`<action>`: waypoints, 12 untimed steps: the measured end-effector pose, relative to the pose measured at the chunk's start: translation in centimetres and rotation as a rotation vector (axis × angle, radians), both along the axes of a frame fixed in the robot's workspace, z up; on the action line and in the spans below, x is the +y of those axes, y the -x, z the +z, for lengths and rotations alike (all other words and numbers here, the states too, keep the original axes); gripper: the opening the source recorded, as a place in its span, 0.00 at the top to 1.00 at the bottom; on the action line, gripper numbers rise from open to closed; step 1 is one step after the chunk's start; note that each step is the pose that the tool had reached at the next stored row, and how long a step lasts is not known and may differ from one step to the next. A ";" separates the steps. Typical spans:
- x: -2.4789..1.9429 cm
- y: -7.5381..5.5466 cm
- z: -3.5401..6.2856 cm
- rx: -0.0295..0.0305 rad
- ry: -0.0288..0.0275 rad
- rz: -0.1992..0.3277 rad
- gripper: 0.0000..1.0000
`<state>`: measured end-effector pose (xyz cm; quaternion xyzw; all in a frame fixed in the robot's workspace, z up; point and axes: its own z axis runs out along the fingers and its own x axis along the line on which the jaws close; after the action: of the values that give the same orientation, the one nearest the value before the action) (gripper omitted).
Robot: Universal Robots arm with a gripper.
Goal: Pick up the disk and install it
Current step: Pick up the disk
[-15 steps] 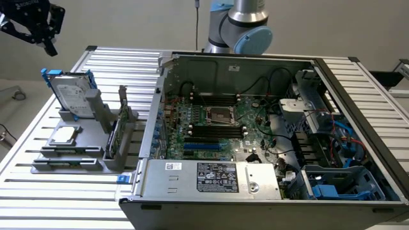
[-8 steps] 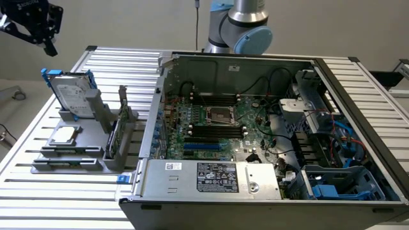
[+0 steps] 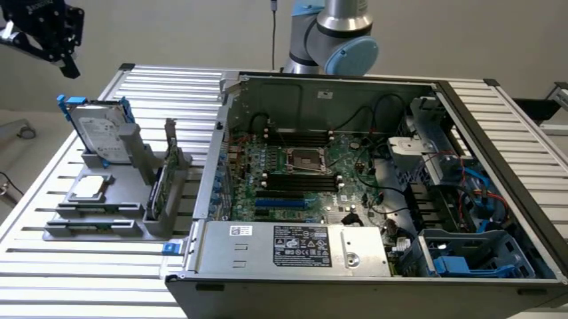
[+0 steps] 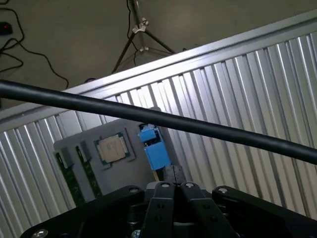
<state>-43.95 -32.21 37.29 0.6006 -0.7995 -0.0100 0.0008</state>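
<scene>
1. My claw (image 3: 66, 65) hangs pinched shut and empty, above the disk (image 3: 96, 129).
2. The disk stands upright in a grey holder (image 3: 106, 226) at the exterior view's left, presumably for grasping from above.
3. The open computer case (image 3: 373, 179) lies to its right.

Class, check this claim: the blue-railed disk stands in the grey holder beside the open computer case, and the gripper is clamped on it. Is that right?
Not quite. The exterior view shows the gripper above and apart from the disk, holding nothing; the rest holds.
</scene>
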 end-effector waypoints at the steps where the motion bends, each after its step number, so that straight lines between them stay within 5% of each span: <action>1: 0.00 0.0 -0.01 0.0000 0.0000 0.018 0.89; 12: 0.00 0.0 -0.09 0.0000 0.0000 0.218 0.89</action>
<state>-43.94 -32.21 37.20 0.6840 -0.7294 -0.0099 0.0019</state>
